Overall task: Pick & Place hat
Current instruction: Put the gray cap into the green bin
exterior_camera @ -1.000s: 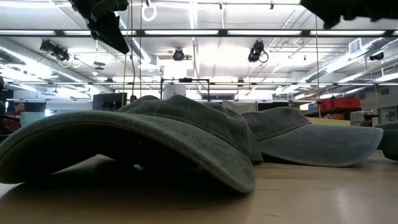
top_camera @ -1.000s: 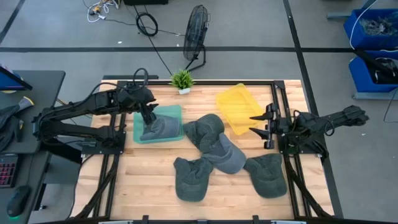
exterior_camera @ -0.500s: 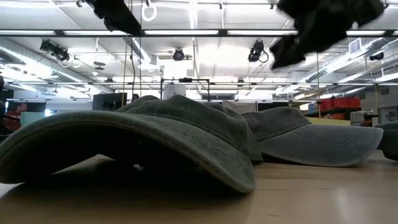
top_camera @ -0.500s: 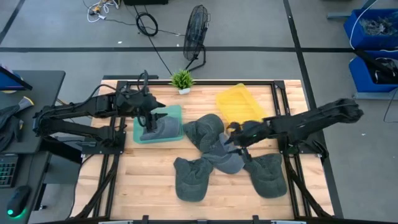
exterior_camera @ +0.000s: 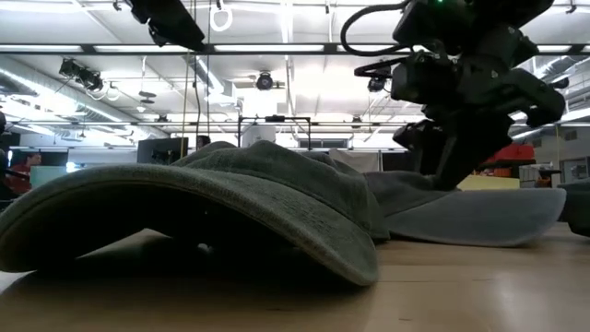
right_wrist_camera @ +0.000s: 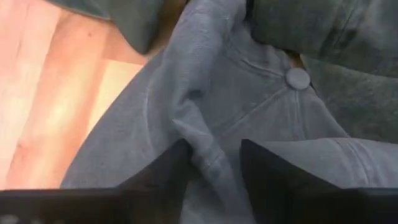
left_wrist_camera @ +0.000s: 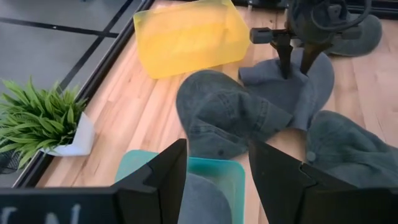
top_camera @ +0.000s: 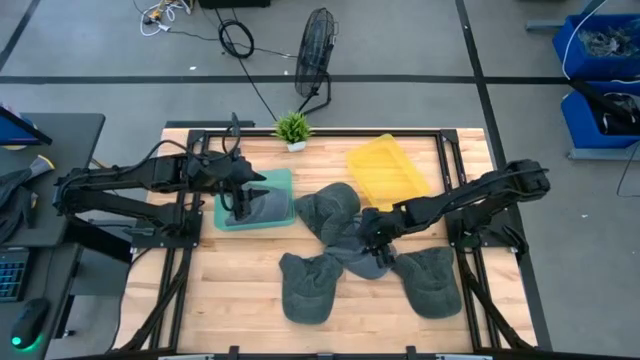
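The right end effector (top_camera: 372,232) is down on the middle hat (top_camera: 362,250) of the cluster on the wooden surface (top_camera: 240,290), and the relation that matters is simple: the hat lies directly beneath it, not off to a side. In the right wrist view its two dark fingers (right_wrist_camera: 264,168) stand a little apart with a raised fold of grey cloth (right_wrist_camera: 208,149) running up between them, the crown button (right_wrist_camera: 298,78) just beyond, so the jaws straddle the fabric but do not look closed on it. The hat's long axis, brim to crown, seems to run across the line of the fingers (a fair orientation for a pinch, I judge). The left end effector (top_camera: 243,192) hovers with its fingers apart and empty over the teal tray (top_camera: 284,177), where another hat (top_camera: 262,206) already lies; it is well apart from the cluster, so the right arm is clearly the nearer. The yellow tray (top_camera: 385,172) lies just behind the right end effector.
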Robot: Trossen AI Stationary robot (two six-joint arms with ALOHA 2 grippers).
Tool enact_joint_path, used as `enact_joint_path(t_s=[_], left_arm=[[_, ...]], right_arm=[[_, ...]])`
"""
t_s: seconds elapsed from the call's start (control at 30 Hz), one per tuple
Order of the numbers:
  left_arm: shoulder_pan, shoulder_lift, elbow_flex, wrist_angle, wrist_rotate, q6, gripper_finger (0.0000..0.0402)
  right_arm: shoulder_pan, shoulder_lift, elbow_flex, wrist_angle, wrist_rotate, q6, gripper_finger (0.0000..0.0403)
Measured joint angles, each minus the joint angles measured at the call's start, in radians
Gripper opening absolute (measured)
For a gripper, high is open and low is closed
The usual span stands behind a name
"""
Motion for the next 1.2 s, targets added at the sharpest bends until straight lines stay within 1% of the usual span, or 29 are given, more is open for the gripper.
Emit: enact_joint_path(t_s=[0.07, 0.17, 0.2, 0.33, 0.43, 0.5, 0.57, 0.63, 0.73, 0.87, 1.0, 1.1, 1.2], left_arm=[[0.000, 0.000, 0.000, -0.002, 0.000, 0.000, 0.0177], [0.000, 0.001, 0.000, -0.002, -0.001, -0.016, 0.0177], [0.000, 0.001, 0.000, -0.002, 0.000, -0.035, 0.0177], [0.000, 0.001, 0.000, 0.001, 0.000, -0.111, 0.0177], [0.000, 0.013, 0.000, 0.022, -0.001, -0.129, 0.0177], [-0.007, 0.019, -0.002, 0.040, -0.001, -0.091, 0.0177], [-0.021, 0.041, 0.001, 0.100, 0.000, -0.033, 0.0177], [-0.037, 0.066, 0.000, 0.138, 0.001, 0.027, 0.0177], [-0.062, 0.126, 0.001, 0.236, 0.002, 0.121, 0.0177], [-0.078, 0.226, 0.000, 0.330, 0.000, 0.248, 0.0177], [-0.080, 0.310, -0.001, 0.407, -0.002, 0.312, 0.0177], [-0.079, 0.354, -0.001, 0.465, -0.002, 0.323, 0.0177], [-0.076, 0.379, -0.001, 0.499, -0.002, 0.327, 0.0177]], right_arm=[[-0.001, 0.000, 0.002, -0.002, 0.003, -0.003, 0.0098], [-0.001, -0.011, 0.035, -0.036, 0.003, 0.011, 0.0024], [-0.001, -0.014, 0.057, -0.050, -0.007, 0.018, 0.0014], [-0.001, -0.019, 0.203, -0.165, -0.025, 0.081, 0.0022], [-0.001, -0.021, 0.328, -0.282, -0.022, 0.063, 0.0012], [-0.001, -0.021, 0.393, -0.333, 0.040, 0.015, 0.0007], [-0.004, -0.021, 0.443, -0.361, 0.114, -0.030, 0.0009], [-0.012, -0.021, 0.480, -0.370, 0.159, -0.086, 0.0013], [-0.038, -0.021, 0.498, -0.269, 0.213, -0.177, 0.0015], [-0.090, -0.006, 0.495, -0.095, 0.221, -0.259, 0.0008], [-0.143, 0.037, 0.491, -0.087, 0.221, -0.271, 0.0006], [-0.174, 0.070, 0.491, -0.105, 0.222, -0.275, 0.0006], [-0.188, 0.113, 0.491, -0.111, 0.225, -0.319, 0.0007]])
